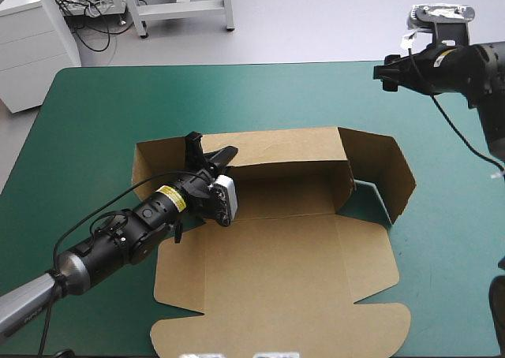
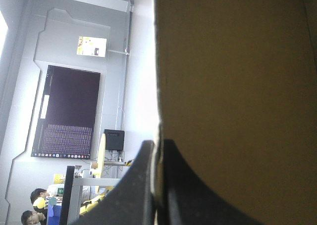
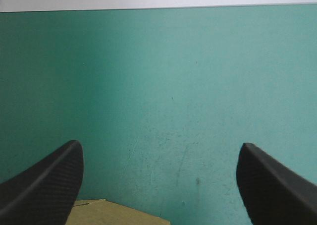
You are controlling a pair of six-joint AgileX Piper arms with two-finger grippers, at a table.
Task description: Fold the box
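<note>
The brown box [image 1: 276,271] lies in the middle of the teal-green table, its lid and base flat toward the near edge. Its far wall [image 1: 276,147] stands raised, and the right end flap [image 1: 384,171] is up and angled outward. My left gripper [image 1: 211,154] is shut on the left part of the far wall. In the left wrist view the fingers [image 2: 158,146] pinch the board's edge and the brown board [image 2: 233,86] fills the space ahead. My right gripper [image 1: 387,72] hangs open above the table's far right, away from the box. A corner of the box [image 3: 114,212] shows under it.
Bare teal-green cover [image 1: 95,121] surrounds the box on the left, far and right sides. The table's far edge [image 1: 237,66] runs behind the box. Below the right gripper there is mostly cover [image 3: 173,76].
</note>
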